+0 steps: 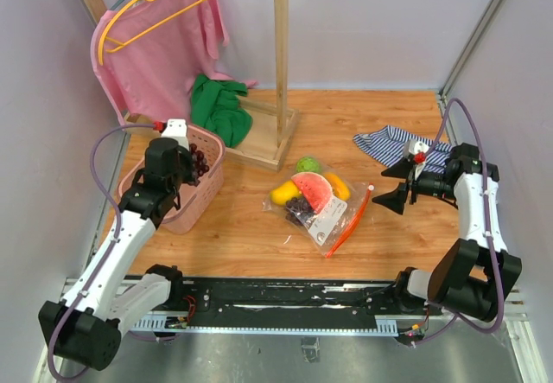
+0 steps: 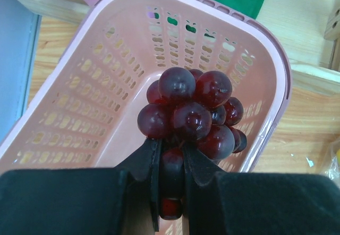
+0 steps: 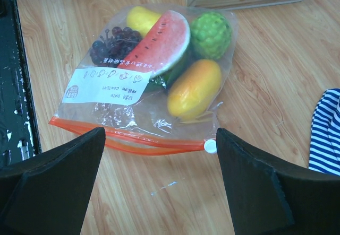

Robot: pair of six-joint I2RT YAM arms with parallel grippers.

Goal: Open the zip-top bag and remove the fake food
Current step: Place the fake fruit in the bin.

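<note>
Two printed words, DATE and CONTENT, can be read on the white label (image 3: 106, 88) of the zip-top bag (image 3: 133, 119), seen upside down from the right wrist. The small purple-grey mark at the label's end and the line of tiny characters along the rind of the watermelon slice (image 3: 162, 41) are too small to be made out. The bag is laid flat on the wooden table (image 3: 265, 49) between the two arms. Its orange zip strip (image 3: 133, 145) is turned towards the right gripper (image 3: 161, 134), with a white slider (image 3: 211, 146) at one end. From above, the strip's long axis is seen to run diagonally. Inside, a yellow fruit (image 3: 142, 18), an orange fruit (image 3: 194, 89), a green ball (image 3: 211, 35) and purple grapes (image 3: 111, 44) are packed around the slice, the grapes partly hidden behind it. The right gripper's jaws are spread wide with nothing between them. The left gripper (image 2: 171, 155) is closed narrowly on a dark red grape bunch (image 2: 191, 115), held over the pink basket (image 2: 106, 86); whether the bunch touches the basket cannot be told
</note>
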